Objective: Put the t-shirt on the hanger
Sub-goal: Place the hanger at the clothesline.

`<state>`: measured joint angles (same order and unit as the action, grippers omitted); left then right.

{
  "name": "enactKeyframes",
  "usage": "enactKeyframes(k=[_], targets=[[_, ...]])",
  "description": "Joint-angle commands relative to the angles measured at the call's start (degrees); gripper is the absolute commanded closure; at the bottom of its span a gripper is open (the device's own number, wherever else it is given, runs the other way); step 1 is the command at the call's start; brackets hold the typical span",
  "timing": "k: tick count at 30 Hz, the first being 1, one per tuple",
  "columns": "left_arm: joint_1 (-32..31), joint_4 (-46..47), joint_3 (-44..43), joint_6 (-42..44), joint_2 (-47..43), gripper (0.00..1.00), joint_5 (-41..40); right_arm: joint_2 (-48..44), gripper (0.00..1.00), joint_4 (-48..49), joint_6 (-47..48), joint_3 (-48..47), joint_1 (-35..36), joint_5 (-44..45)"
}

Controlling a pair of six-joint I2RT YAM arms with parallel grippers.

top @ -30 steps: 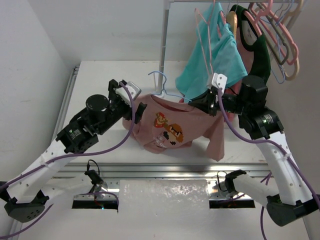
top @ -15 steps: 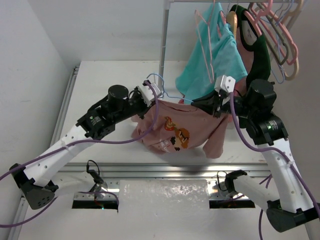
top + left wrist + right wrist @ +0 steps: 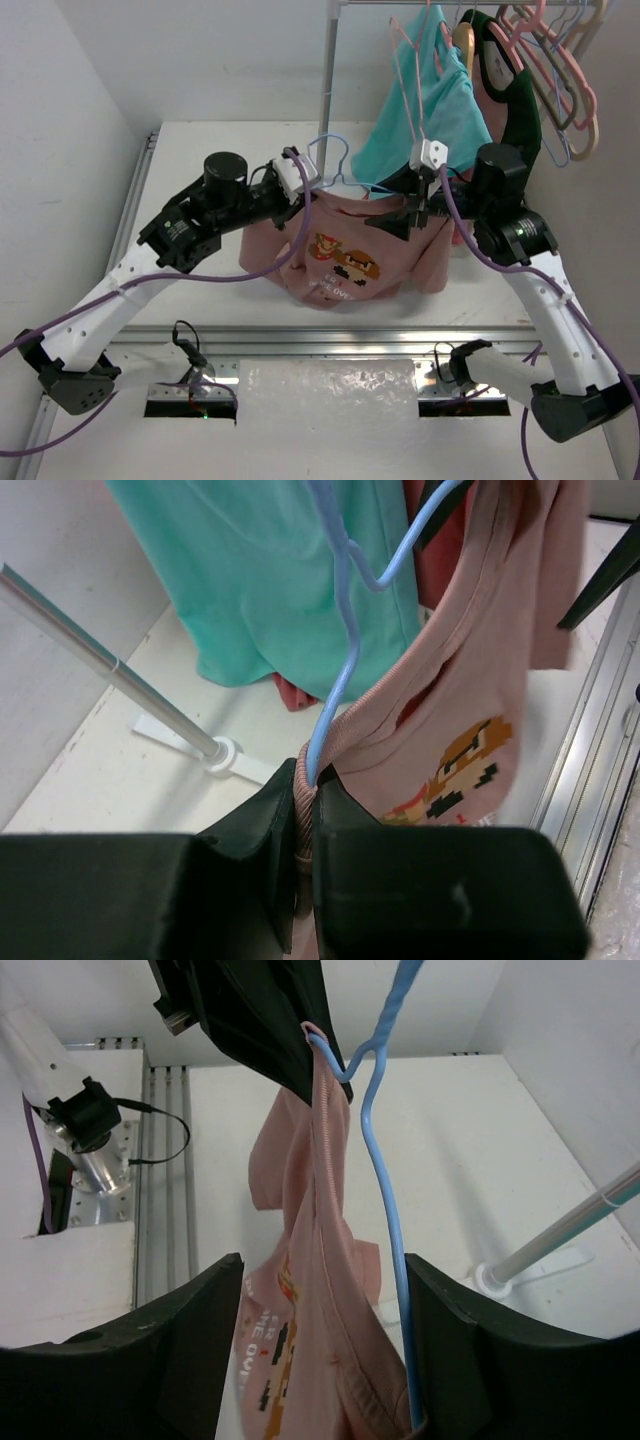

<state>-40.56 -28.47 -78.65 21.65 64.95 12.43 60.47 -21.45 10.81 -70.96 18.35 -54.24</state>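
The dusty pink t-shirt [image 3: 345,250] hangs above the table between both arms, its print facing the top camera. The light blue wire hanger [image 3: 345,185] sits in its neck with the hook sticking up. My left gripper [image 3: 303,190] is shut on the ribbed collar [image 3: 303,800], and the hanger wire [image 3: 343,670] rises out of the pinch. My right gripper [image 3: 405,212] stands open around the shirt's other shoulder. In the right wrist view the t-shirt [image 3: 320,1260] and the hanger wire [image 3: 385,1190] pass between its spread fingers [image 3: 190,1350] without being squeezed.
A clothes rack pole [image 3: 328,80] stands behind, its foot [image 3: 215,755] on the table. On the rack hang a teal shirt [image 3: 440,110], a dark green garment [image 3: 520,110] and pink hangers [image 3: 555,70]. An aluminium rail [image 3: 330,340] runs along the near table edge.
My left gripper came in and shut on the collar and hanger. My right gripper has let go of the shoulder and opened. The shirt has swung left and hangs flatter.
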Motion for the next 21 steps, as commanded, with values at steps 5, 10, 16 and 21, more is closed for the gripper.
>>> enactKeyframes(k=[5, 10, 16, 21], targets=[[0.0, -1.2, -5.5, 2.6, 2.0, 1.00, 5.2, 2.4, 0.54, 1.8, -2.5, -4.5, 0.6, -2.5], [0.0, -3.9, -6.7, 3.7, 3.1, 1.00, 7.3, 3.8, 0.71, 1.1, -3.9, -5.6, 0.7, -5.3], [0.0, -2.6, -7.0, 3.0, 3.1, 1.00, 6.3, 4.7, 0.62, 0.7, -4.0, -4.5, 1.4, -3.6], [0.0, -2.6, -7.5, 3.1, 2.7, 1.00, 6.0, 6.1, 0.39, -3.8, -0.3, -5.8, 3.5, -2.5]])
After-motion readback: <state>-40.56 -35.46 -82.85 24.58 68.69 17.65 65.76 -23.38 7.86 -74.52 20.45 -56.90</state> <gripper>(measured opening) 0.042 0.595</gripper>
